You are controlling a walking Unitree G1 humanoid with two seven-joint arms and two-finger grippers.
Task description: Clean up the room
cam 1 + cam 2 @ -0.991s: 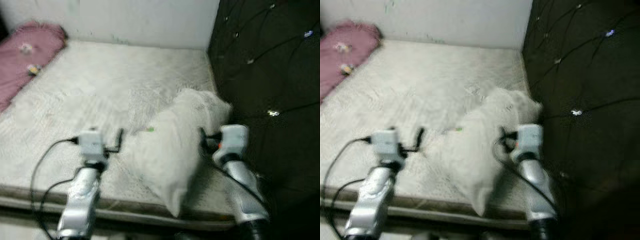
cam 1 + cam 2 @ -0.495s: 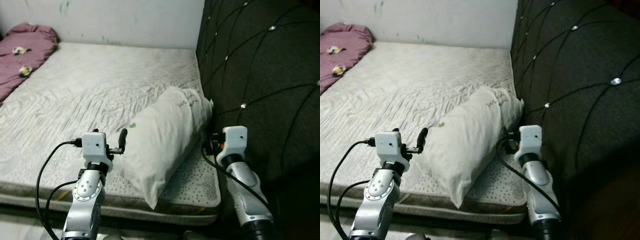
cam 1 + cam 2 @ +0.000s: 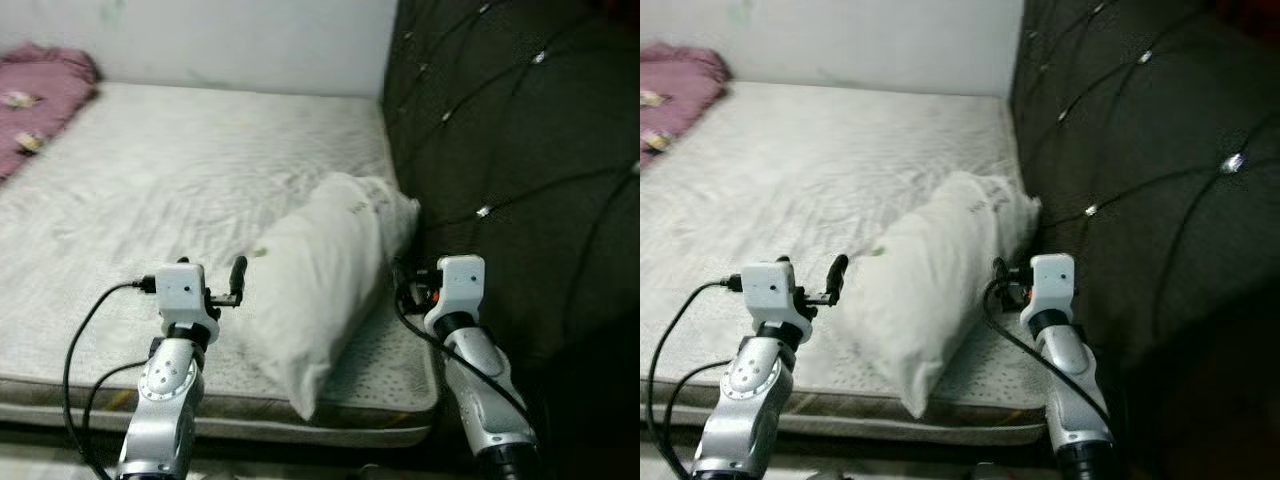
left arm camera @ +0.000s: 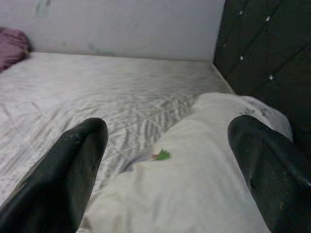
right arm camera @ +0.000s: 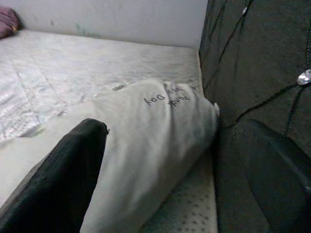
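Clearly both sets of jaws stand wide and empty, the left gripper [image 3: 238,283] and right gripper [image 3: 400,285] flanking the white pillow [image 3: 325,270]. Its long axis runs diagonally from the mattress [image 3: 180,180] front edge toward the dark headboard [image 3: 500,150], directly ahead between the arms, neither clearly nearer.

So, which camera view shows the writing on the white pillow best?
The right wrist view: the dark handwriting on the white pillow is large and near there. In both eye views it shows as small marks near the pillow's far end by the dark headboard. The left wrist view catches some at the edge.
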